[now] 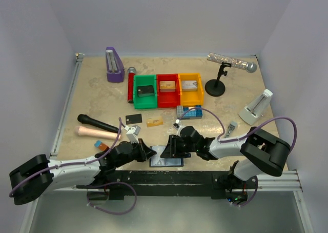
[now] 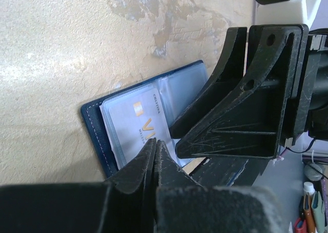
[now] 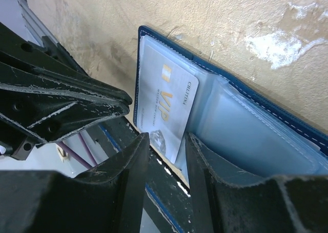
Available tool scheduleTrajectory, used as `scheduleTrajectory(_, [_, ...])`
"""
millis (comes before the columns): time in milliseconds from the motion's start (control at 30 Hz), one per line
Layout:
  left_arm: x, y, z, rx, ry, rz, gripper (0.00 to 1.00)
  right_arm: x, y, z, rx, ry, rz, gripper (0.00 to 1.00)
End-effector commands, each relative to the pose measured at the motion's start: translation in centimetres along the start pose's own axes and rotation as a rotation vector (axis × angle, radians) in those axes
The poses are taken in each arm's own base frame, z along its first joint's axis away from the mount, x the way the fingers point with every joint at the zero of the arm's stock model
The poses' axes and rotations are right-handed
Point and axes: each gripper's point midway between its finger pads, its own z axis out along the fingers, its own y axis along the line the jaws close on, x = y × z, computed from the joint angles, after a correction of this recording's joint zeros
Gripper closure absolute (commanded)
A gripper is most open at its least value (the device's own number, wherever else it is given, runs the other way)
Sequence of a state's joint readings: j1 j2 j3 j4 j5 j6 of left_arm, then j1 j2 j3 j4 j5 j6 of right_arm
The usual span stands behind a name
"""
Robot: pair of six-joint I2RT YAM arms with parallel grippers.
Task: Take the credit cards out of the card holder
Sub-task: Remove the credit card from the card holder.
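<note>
The card holder lies open on the table between the two hands, with a silvery card marked VIP against its pale inner pockets. The left hand is fully closed, its tips at that card's edge; whether they pinch it cannot be told. The right hand stands partly open astride the card's corner, gripping nothing. Beyond the holder lie a black card and a gold-tan card.
</note>
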State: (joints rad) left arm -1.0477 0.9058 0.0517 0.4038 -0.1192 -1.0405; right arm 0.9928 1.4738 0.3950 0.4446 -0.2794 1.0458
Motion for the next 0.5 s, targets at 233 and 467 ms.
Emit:
scheduleTrajectory(233, [3.2,5.7,-1.0,-0.116,0.051,-0.002,1.00,-0.6,0.0,0.4,0.036,0.002,-0.030,0.59])
scheduleTrajectory(467, [3.7,6.1,-0.9,-0.131,0.070,-0.005,1.00,-0.7,0.4,0.8,0.027,0.011,-0.030,0.59])
